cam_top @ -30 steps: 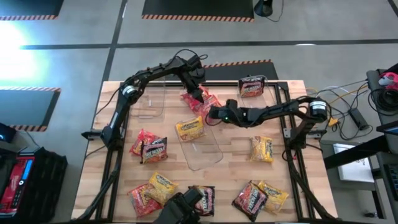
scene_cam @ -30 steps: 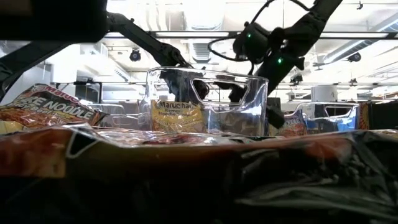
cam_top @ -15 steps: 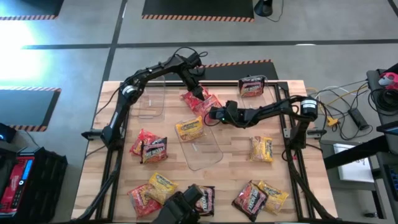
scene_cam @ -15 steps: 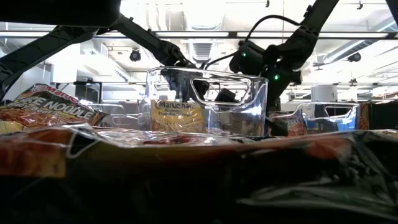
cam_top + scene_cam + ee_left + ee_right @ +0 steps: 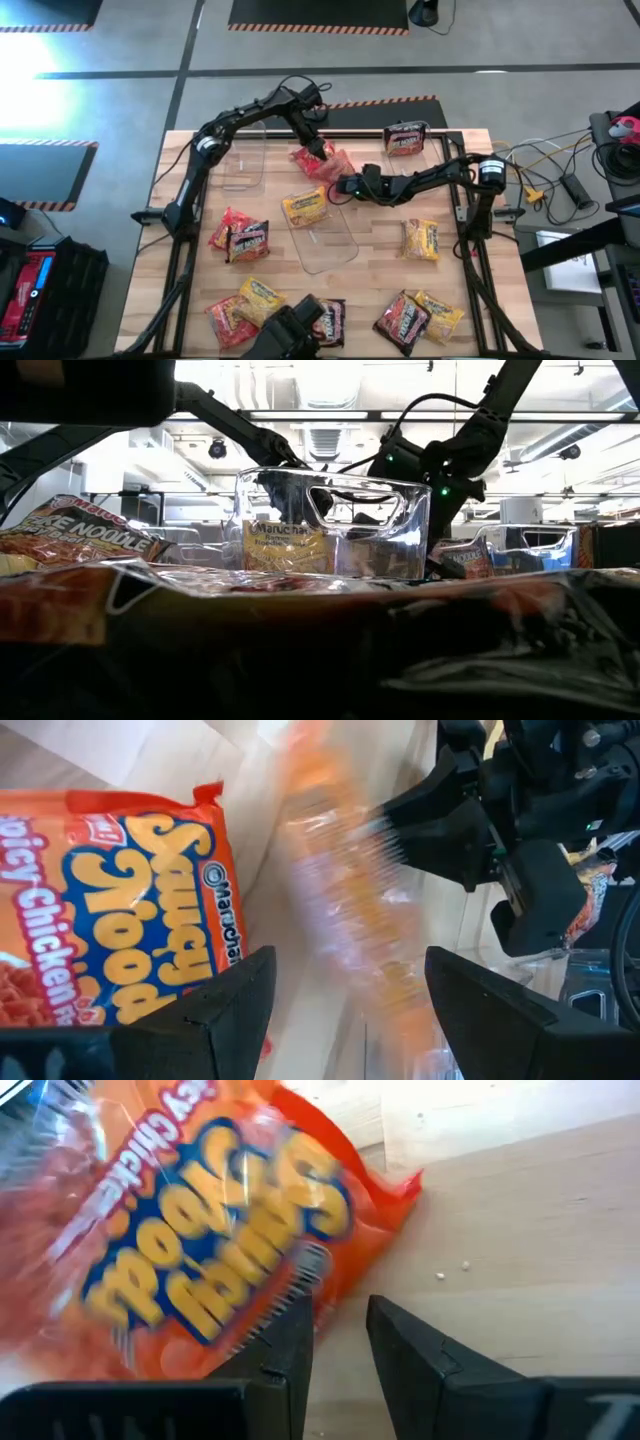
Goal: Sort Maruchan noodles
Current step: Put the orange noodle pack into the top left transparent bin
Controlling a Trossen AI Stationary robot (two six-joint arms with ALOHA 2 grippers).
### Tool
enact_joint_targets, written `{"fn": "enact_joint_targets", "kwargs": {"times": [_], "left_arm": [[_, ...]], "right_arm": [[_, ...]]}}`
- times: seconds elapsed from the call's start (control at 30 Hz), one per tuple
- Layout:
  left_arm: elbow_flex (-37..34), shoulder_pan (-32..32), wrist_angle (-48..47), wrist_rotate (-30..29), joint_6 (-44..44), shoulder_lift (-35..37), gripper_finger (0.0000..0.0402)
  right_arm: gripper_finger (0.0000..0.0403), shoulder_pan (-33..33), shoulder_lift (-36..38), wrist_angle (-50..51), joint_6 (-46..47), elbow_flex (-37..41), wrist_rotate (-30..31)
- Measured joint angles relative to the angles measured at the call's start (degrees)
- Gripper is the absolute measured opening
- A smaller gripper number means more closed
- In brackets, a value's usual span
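Two orange-red Maruchan noodles packets lie side by side on the wooden table at its far middle. One packet lies flat and still; the other shows blurred. My left gripper hangs open above the blurred packet, one finger to each side, touching nothing. My right gripper sits low at that packet's crimped end, its fingers a narrow gap apart with bare wood between them. A yellow packet leans in the clear bin. My right gripper comes in slanting down from the table's right. One fingertip stands at the packet's crimped end edge. Nothing sits between the fingers. I cannot tell whether the fingertip touches the packet, which lies on the table.
Loose packets lie at the left, right and near edge. A clear bin stands at the far left. Another bin at the far right holds a dark packet.
My right gripper has sunk toward the table at the orange-red packets, tipping a little further down; the gap between its fingers is unchanged.
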State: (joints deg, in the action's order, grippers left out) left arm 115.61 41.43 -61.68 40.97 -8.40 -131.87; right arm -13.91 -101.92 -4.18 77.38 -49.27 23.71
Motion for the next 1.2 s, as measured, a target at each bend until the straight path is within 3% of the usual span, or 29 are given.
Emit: {"fn": "enact_joint_targets", "kwargs": {"times": [0.27, 0.47, 0.7, 1.2], "left_arm": [[0.0, -0.17, -0.71, 0.0, 0.04, 0.0, 0.024], [-0.01, 0.14, -1.16, -0.02, -0.04, -0.02, 0.024], [-0.02, 0.15, -1.17, -0.02, -0.09, -0.02, 0.024], [-0.02, 0.15, -1.28, -0.07, -0.09, -0.04, 0.0239]], "right_arm": [[0.0093, -0.75, -0.04, -1.27, -0.91, -0.05, -1.22], [0.0093, -0.76, 4.41, -0.41, -1.79, 0.13, -2.07], [0.0093, -0.77, 8.45, -1.31, -3.77, 0.03, 1.67], [0.0093, -1.88, 0.75, -1.11, -1.95, 0.02, 0.54]]}}
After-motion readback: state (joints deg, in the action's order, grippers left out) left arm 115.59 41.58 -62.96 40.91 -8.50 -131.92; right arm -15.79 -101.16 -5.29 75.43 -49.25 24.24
